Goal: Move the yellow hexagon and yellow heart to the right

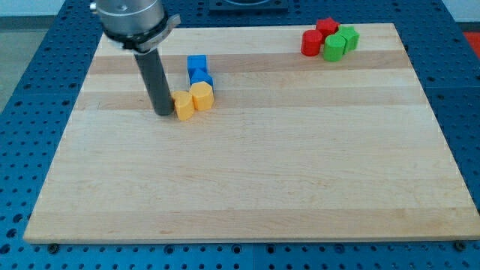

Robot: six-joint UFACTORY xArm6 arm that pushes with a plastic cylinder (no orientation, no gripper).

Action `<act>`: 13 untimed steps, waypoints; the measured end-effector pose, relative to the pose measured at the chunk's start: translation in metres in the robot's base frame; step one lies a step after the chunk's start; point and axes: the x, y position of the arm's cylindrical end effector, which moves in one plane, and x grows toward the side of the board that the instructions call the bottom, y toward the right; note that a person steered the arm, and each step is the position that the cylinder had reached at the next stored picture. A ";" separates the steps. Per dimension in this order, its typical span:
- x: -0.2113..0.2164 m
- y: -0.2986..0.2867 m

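Observation:
Two yellow blocks sit touching each other at the upper left of the wooden board (247,165). The left one (184,105) looks like the yellow heart and the right one (202,96) like the yellow hexagon. My tip (163,113) rests on the board just left of the left yellow block, touching or almost touching it. The rod rises from there to the arm at the view's top left.
Two blue blocks (198,69) sit just above the yellow pair, the lower one touching the hexagon. At the top right are two red blocks (316,36) and two green blocks (340,42) in a tight cluster near the board's top edge.

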 end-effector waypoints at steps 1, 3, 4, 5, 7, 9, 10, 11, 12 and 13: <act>-0.026 0.010; -0.033 -0.037; -0.033 -0.061; -0.033 -0.078; -0.028 -0.080; -0.028 -0.084; -0.028 -0.085; -0.028 -0.085; -0.023 -0.085; -0.007 -0.089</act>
